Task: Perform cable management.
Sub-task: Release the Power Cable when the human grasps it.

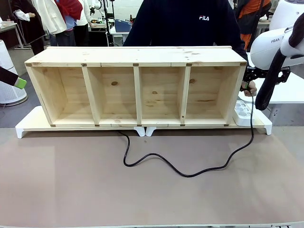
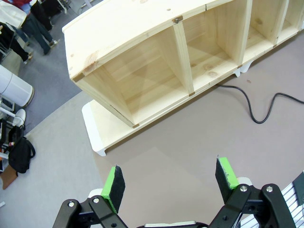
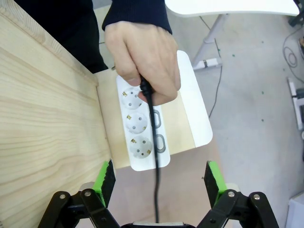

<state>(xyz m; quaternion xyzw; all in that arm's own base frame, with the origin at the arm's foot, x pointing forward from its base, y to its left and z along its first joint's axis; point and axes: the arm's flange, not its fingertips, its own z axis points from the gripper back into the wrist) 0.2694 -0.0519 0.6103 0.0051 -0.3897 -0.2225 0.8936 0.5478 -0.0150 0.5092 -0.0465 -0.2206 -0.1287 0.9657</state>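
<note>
Front: thin glossy black cable (image 1: 190, 174) looping before long pale wooden shelf (image 1: 135, 85).
Left wrist: left gripper (image 2: 170, 182) spread, empty, before shelf.
Right wrist: right gripper (image 3: 159, 179) spread above cable; person's hand (image 3: 142, 52) holding plug at white power strip (image 3: 141, 127) beside shelf.
Advice: straddle cord squarely, close below plug.

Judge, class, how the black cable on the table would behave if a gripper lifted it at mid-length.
The cable lies in loose curves, so it would probably sag on both sides. It looks thin and glossy, so it may slip between pads. One end is in the person's hand at the power strip, so it would likely tug there.
</note>
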